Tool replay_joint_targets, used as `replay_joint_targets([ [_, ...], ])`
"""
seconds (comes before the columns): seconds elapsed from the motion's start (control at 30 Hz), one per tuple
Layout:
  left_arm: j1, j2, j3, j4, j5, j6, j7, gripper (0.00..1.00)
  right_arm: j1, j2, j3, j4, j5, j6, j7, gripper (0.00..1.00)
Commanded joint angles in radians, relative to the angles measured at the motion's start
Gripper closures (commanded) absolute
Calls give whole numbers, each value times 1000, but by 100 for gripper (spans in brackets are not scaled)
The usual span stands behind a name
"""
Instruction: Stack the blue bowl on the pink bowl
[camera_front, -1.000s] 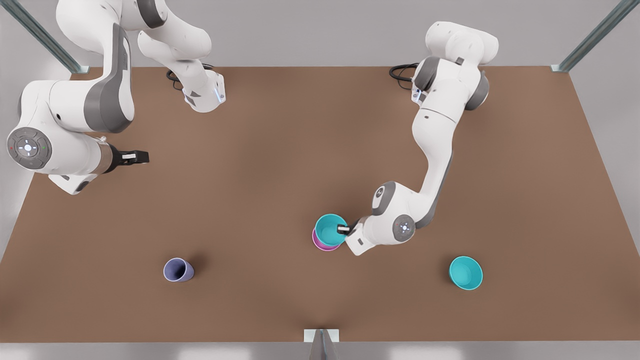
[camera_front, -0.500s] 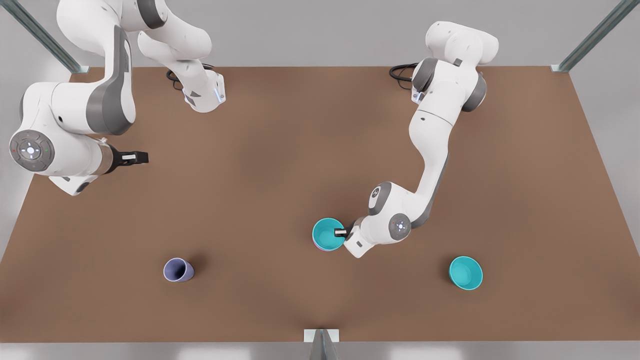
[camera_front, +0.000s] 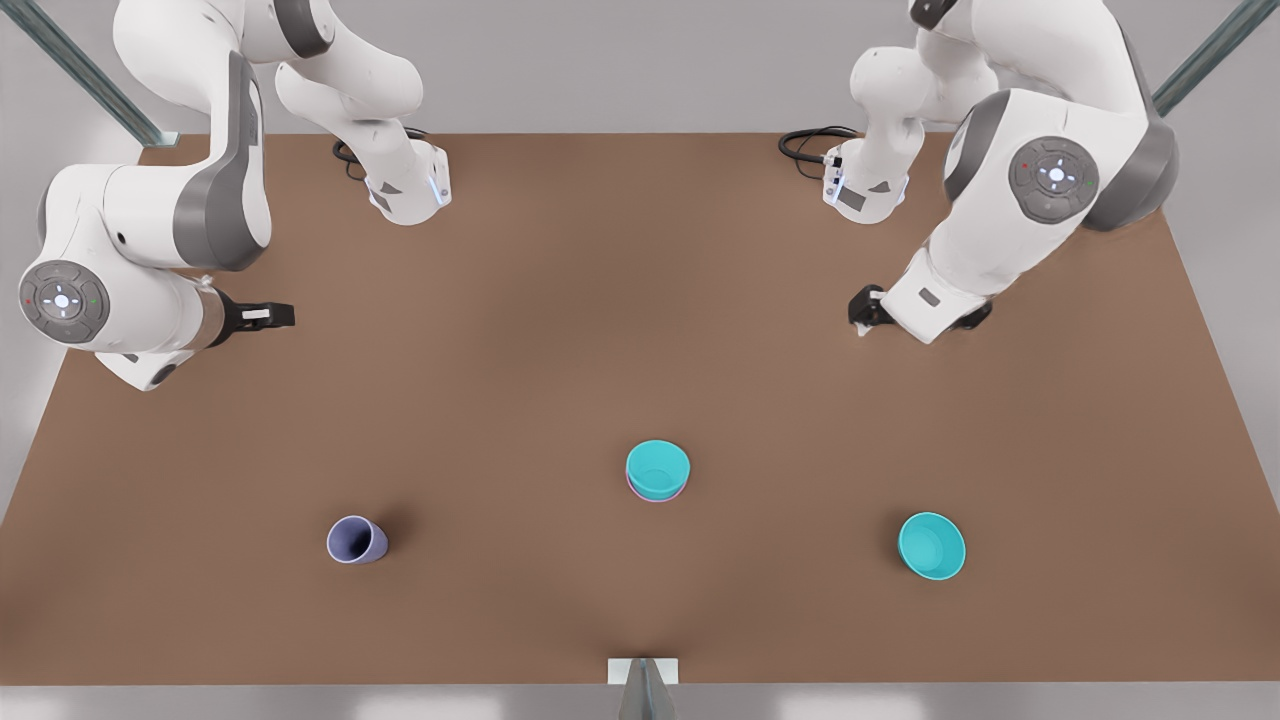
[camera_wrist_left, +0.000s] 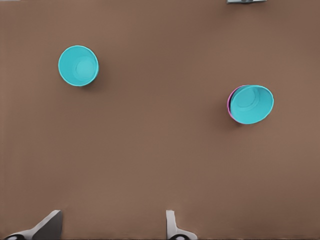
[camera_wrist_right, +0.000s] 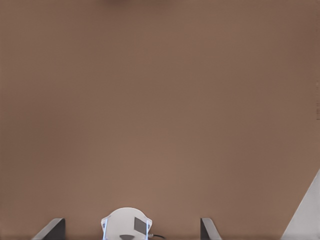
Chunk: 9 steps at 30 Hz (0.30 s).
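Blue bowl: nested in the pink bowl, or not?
Nested: the blue bowl sits in the pink bowl, whose rim peeks out beside it.

My arm shells (camera_front: 960, 250) are glossy white plastic. Blue bowl (camera_front: 658, 466): smooth matt plastic. Table (camera_front: 560, 330): matt brown, smooth.

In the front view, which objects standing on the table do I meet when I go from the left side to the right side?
Purple cup → blue bowl nested in the pink bowl → second turquoise bowl.
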Motion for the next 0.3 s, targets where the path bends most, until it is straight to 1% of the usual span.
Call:
replay_joint_targets([
  [0.0, 66, -58, -37, -61, 43, 23, 330, 0, 0, -1, 0, 0, 0, -1, 0, 0],
  [0.27, 67, -63, -18, -64, 40, 1, 330, 0, 0, -1, 0, 1, 0, -1, 0, 0],
])
